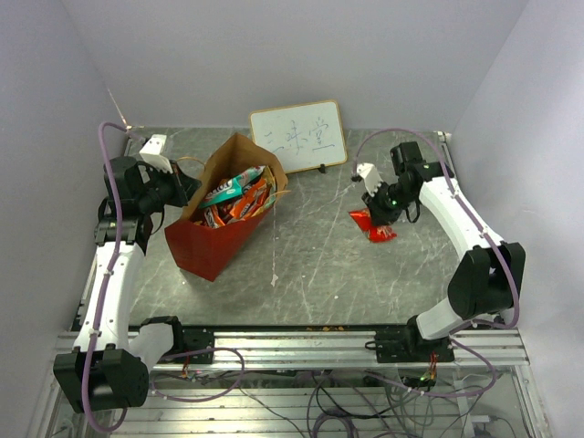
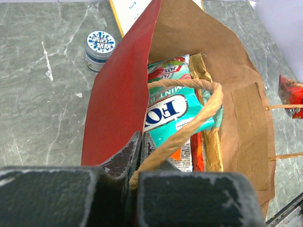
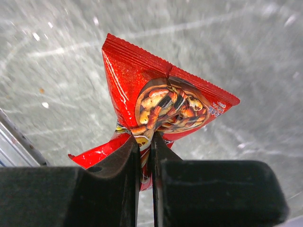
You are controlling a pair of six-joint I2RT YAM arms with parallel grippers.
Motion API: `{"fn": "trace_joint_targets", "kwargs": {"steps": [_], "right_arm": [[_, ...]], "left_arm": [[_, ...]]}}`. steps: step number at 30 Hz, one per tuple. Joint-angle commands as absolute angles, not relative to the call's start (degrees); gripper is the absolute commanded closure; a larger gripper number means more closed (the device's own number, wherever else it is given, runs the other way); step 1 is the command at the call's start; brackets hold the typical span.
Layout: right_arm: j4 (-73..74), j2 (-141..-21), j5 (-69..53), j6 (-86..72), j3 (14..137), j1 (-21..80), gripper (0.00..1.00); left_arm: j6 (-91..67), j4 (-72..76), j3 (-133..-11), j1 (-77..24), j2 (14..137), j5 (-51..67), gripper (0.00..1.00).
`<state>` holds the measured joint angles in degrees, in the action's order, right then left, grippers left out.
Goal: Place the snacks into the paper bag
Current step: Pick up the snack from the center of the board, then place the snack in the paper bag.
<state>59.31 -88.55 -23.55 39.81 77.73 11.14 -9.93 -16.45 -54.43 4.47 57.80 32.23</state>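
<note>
The paper bag [image 1: 214, 242], red outside and brown inside, stands open on the left of the table. Several snacks [image 1: 239, 196] lie in it, a teal packet [image 2: 173, 111] on top. My left gripper [image 2: 140, 142] is shut on the bag's left wall [image 2: 120, 94] at the rim, with a twisted handle [image 2: 199, 118] looping over the jaws. On the right, my right gripper [image 3: 146, 142] is shut on a red foil snack packet [image 3: 161, 99], which hangs well above the table [image 1: 374, 228]. The same packet shows at the edge of the left wrist view [image 2: 291, 94].
A white board [image 1: 299, 137] with writing stands at the back behind the bag. A small round tin [image 2: 100, 47] sits on the table by the bag's far left side. The grey table [image 1: 319, 265] ends in a metal rail [image 1: 301, 342] at the near edge.
</note>
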Motion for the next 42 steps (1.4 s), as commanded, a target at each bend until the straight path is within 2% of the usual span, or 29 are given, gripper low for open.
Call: {"fn": "trace_joint_targets", "kwargs": {"steps": [1,9,18,27,34,42], "right_arm": [[60.3,-86.1,-30.6,37.0,86.6,14.4,0.94],[53.9,-89.2,-29.1,29.6,105.5,25.8,0.94],[50.6,-98.2,-27.6,27.2,125.3,38.5,0.93],[37.2,-104.9,-29.3,21.4,126.5,47.8,0.93],[33.9,-112.9,-33.8,15.1,129.8,50.8,0.93],[32.9,-115.0,-34.4,14.9,125.4,52.7,0.94]], "left_arm": [[-10.7,-13.2,-54.4,5.0,57.7,34.6,0.93],[-10.6,-13.2,-53.7,5.0,56.4,34.0,0.93],[-10.3,-12.7,-52.8,5.0,55.6,33.7,0.93],[-12.1,-12.4,-53.4,5.0,55.1,33.6,0.93],[-13.2,-15.6,-55.9,4.9,55.2,32.6,0.93],[-14.6,-18.0,-58.8,4.9,57.1,32.5,0.93]]}}
